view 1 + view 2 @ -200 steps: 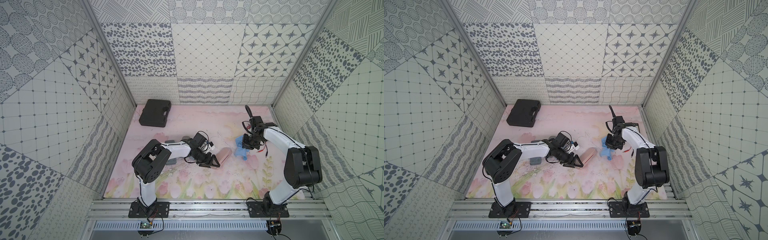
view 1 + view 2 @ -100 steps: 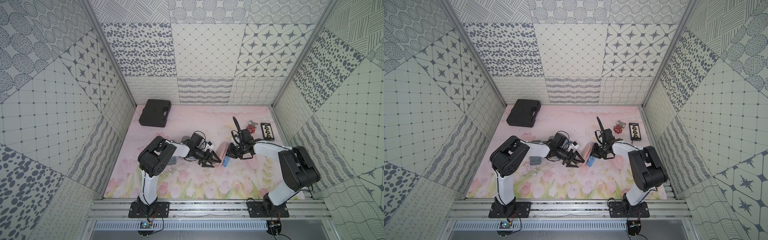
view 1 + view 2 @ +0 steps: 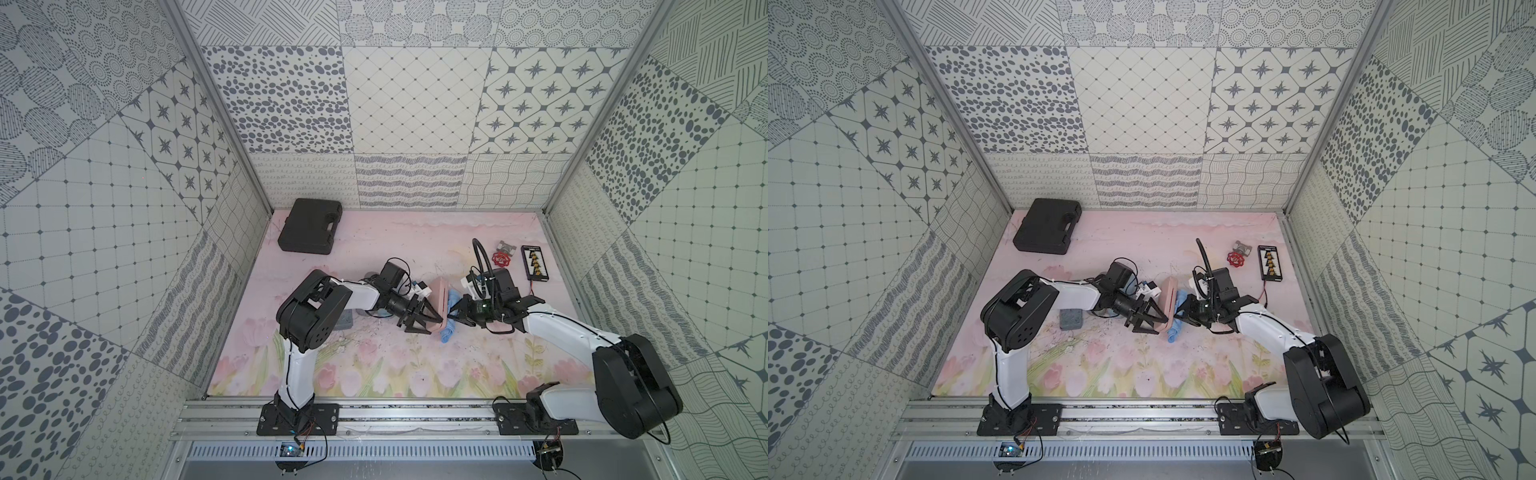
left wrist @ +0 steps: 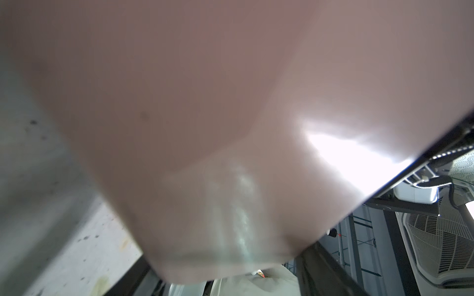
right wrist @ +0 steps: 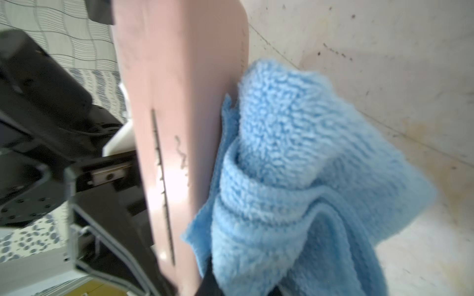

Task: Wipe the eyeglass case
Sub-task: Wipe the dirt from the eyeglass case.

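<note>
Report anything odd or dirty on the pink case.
The eyeglass case carries a dark squiggly scribble beside its seam, next to where the blue cloth touches it. Nothing looks damaged or spilled.

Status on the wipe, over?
Left gripper clamped on pink hard-shell eyeglass case. Right gripper shut on fluffy blue cloth, pressed against case's side. Nothing blocking.
</note>
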